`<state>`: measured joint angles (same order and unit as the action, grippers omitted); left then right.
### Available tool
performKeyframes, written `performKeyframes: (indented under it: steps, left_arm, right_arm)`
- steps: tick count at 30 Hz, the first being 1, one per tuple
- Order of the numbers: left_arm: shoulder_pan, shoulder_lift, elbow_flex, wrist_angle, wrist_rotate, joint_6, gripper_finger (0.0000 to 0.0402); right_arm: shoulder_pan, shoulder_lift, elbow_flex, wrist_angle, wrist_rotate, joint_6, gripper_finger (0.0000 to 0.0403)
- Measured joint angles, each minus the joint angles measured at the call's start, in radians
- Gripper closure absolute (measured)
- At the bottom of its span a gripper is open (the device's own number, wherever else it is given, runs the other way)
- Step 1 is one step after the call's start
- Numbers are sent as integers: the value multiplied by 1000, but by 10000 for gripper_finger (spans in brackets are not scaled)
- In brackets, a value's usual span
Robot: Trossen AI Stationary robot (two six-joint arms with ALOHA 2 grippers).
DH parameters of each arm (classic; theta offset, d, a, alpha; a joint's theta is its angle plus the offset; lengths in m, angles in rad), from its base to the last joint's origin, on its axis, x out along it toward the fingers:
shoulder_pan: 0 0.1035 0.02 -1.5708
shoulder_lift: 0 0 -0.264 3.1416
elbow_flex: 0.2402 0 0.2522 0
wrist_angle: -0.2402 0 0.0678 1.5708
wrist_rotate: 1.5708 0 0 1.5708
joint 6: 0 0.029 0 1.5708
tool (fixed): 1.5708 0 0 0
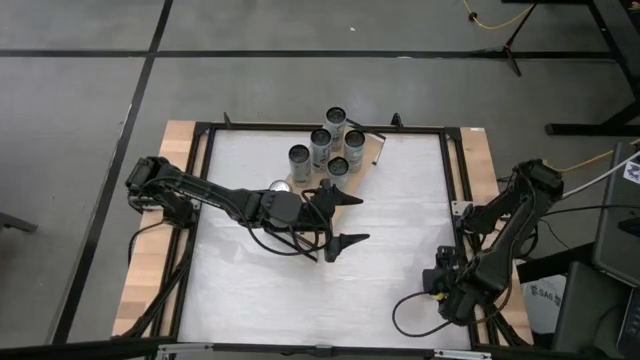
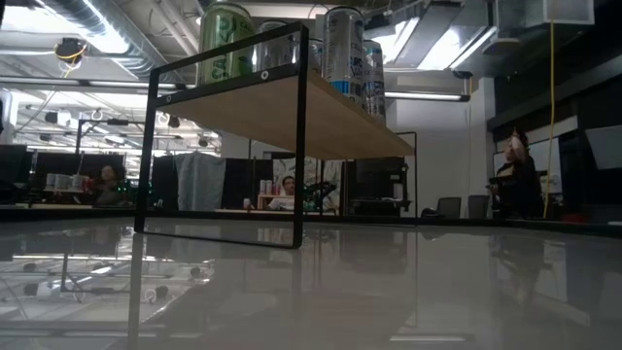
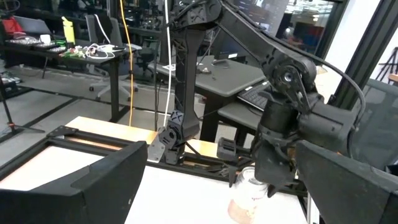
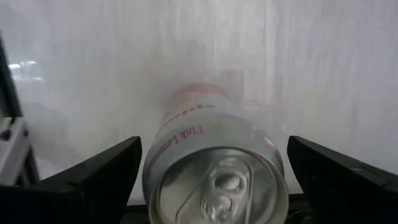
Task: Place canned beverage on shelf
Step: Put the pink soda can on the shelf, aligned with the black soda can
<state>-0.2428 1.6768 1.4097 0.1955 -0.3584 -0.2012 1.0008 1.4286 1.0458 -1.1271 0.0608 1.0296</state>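
Six cans (image 1: 328, 148) already stand upright and close together on the shelf (image 2: 292, 107), which sits at the middle of the table's far edge; the low view shows them on its light-wood board inside the black frame. One more canned beverage (image 4: 214, 165) is left to place: it stands on the white tabletop (image 1: 390, 215) near the right edge, toward the near right corner, with the right gripper (image 4: 214, 174) around it, fingers spread on either side and, as far as the right wrist view shows, not closed on it. In the left wrist view the same can shows at the foot of the right arm. The left gripper (image 1: 335, 220) hangs over the middle of the table, just in front of the shelf, its fingers wide apart and holding nothing. So most of the stocking looks done; what remains, by my judgement, is to close on this last can, carry it across to the far edge and set it beside the others. The tabletop is glossy and mirrors the frame. Beyond it lies an open workshop with desks, cables, ceiling lights and a few people seated far off.
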Motion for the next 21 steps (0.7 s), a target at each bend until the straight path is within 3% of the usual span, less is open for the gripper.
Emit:
performKeyframes:
  steps: [6, 15, 21]
  left_arm:
    - [0, 0, 0, 0, 0, 0, 1]
    - [-3, 0, 0, 0, 0, -2, 1]
    - [-28, 0, 0, 0, -16, -2, 1]
  right_arm:
    - [0, 30, 0, 0, 0, -16, 26]
    - [0, 29, 1, 1, 0, -77, 124]
    - [-12, 29, 1, 3, 27, -279, 123]
